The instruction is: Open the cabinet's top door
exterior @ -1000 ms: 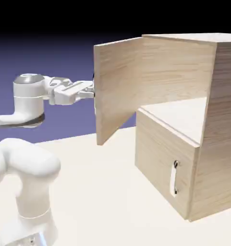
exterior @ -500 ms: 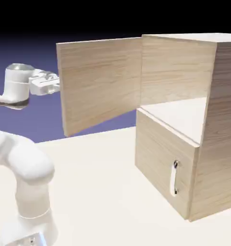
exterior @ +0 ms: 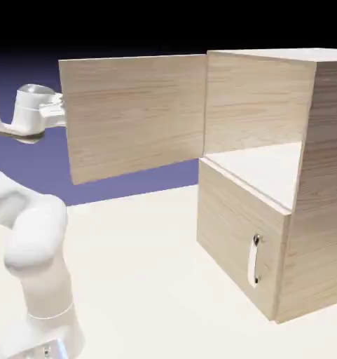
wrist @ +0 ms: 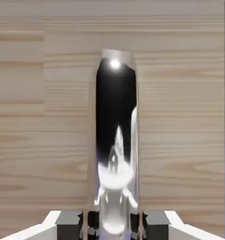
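Boxy light-oak wood cabinet (exterior: 297, 175), standing on the pale table (exterior: 157, 280). Big square top door (exterior: 132, 112) swung wide open, off the cabinet's upper front. Gripper (wrist: 115, 225) squeezed tight on the door's long shiny silver handle (wrist: 115, 140).

- The top door (exterior: 132, 112) stands swung wide to the left of the cabinet (exterior: 283, 175).
- The gripper (exterior: 57, 112) is at the door's far-left edge.
- The lower door (exterior: 237, 238) sits below the open compartment.
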Controlling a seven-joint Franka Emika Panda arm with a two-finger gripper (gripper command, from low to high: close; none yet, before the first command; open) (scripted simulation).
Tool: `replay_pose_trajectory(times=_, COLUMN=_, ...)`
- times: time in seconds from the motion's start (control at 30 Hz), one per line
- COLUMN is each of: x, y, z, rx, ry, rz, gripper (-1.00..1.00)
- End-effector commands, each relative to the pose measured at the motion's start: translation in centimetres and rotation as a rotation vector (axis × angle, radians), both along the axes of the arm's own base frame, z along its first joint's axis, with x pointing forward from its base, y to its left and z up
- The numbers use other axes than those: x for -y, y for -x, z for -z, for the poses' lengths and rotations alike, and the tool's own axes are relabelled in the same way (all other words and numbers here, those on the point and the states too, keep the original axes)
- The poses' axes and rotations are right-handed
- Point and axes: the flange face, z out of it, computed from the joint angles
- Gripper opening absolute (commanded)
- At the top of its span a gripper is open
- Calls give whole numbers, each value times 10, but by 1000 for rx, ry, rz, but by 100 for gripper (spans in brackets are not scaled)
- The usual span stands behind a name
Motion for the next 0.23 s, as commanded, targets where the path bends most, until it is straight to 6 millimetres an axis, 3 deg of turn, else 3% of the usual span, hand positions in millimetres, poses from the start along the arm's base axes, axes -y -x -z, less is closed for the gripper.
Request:
replay_pose_trajectory(times=0.0, x=-6, y=-1, z=0, rx=0, ry=0, rz=16, gripper=-100)
replay_pose_trajectory(times=0.2, x=-40, y=-11, z=0, rx=0, ry=0, rz=102, gripper=-100)
